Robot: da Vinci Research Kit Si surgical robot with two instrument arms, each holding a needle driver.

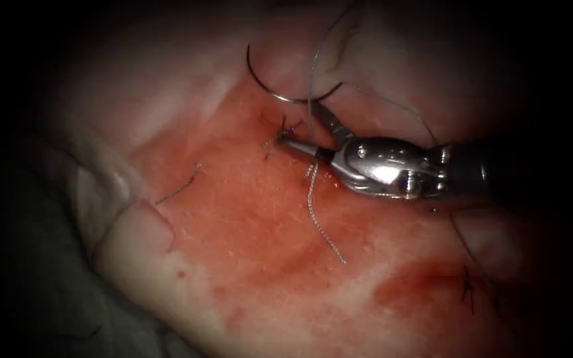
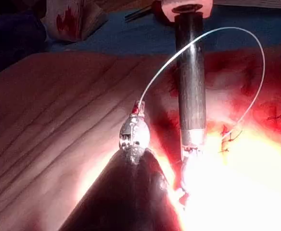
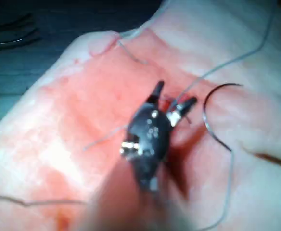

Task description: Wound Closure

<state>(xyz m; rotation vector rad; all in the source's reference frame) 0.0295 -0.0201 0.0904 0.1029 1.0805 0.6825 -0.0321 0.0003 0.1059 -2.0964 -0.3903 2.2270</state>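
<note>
The curved needle lies loose on the tissue just beyond a tied knot; neither tool holds it. My right tool comes in from the right, its jaws open on either side of the thread, which rises from the knot. They hold nothing. The right wrist view shows the same open jaws astride the thread, with the needle beside them. In the left wrist view my left tool is shut on the thread, which arcs over to the knot.
A pale cut end of thread trails from the knot toward the front. A short dark thread piece lies at the left. Another stitch sits at the lower right. Red fluid covers the tissue. The right tool's shaft crosses the left wrist view.
</note>
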